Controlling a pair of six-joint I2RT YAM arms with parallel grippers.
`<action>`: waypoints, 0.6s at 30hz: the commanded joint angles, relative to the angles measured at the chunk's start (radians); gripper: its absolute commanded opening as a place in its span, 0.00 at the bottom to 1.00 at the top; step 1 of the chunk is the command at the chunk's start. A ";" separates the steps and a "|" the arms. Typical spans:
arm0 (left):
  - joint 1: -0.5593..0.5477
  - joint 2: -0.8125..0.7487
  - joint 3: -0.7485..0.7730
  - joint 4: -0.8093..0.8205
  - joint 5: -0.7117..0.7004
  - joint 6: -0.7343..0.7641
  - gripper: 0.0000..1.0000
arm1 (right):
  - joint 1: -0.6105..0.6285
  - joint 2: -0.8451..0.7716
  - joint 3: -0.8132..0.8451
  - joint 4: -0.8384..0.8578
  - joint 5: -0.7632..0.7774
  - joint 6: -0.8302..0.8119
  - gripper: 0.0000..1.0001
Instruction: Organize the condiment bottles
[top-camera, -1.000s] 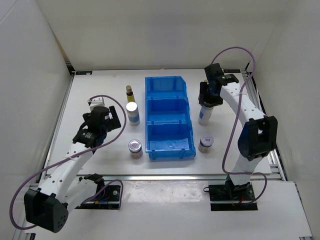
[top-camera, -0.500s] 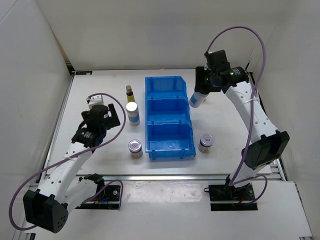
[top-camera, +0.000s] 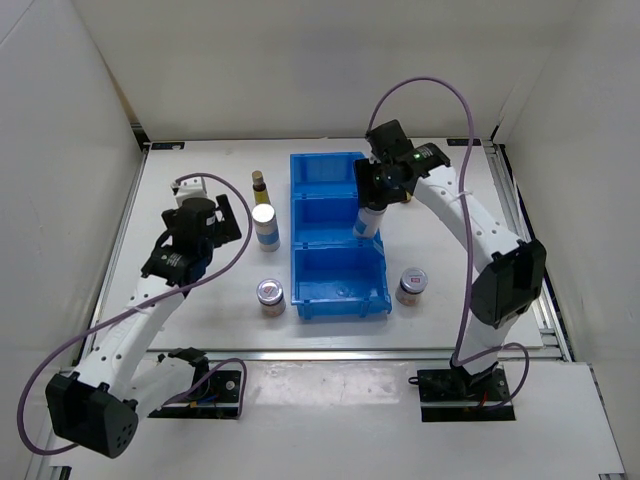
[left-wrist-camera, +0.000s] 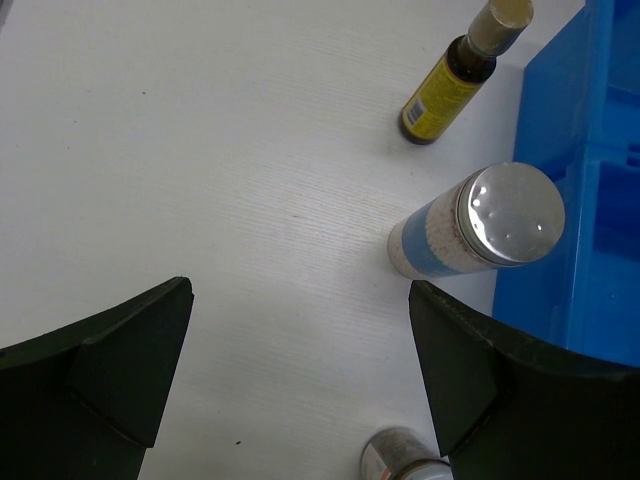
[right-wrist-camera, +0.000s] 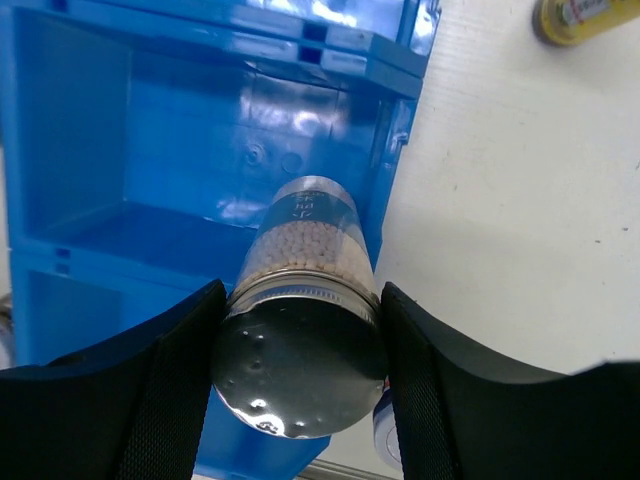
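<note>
Blue bin (top-camera: 340, 288) on counter (top-camera: 230, 160); right claw (right-wrist-camera: 300, 345) clamped a silver-capped bottle (right-wrist-camera: 305, 250) of pale pellets over its middle compartment; left claw (left-wrist-camera: 300, 300) gaped, holding nothing.

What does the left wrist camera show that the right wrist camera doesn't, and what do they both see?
Only the left wrist: a standing white cylinder, an amber bottle and a jar lid on the table, framed by the open left fingers. Only the right wrist: a second white cylinder gripped by the right fingers above the blue bin, plus another amber bottle at the frame's corner. Both: that bin and the table.
</note>
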 joint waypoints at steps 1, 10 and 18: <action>-0.007 0.001 0.036 -0.002 0.013 0.008 1.00 | -0.002 0.018 -0.013 0.056 0.019 0.017 0.00; -0.025 0.075 0.104 -0.002 0.068 0.008 1.00 | 0.036 0.078 -0.101 0.110 0.074 0.038 0.23; -0.034 0.191 0.173 -0.002 0.087 -0.001 1.00 | 0.046 0.068 -0.092 0.097 0.096 0.048 0.64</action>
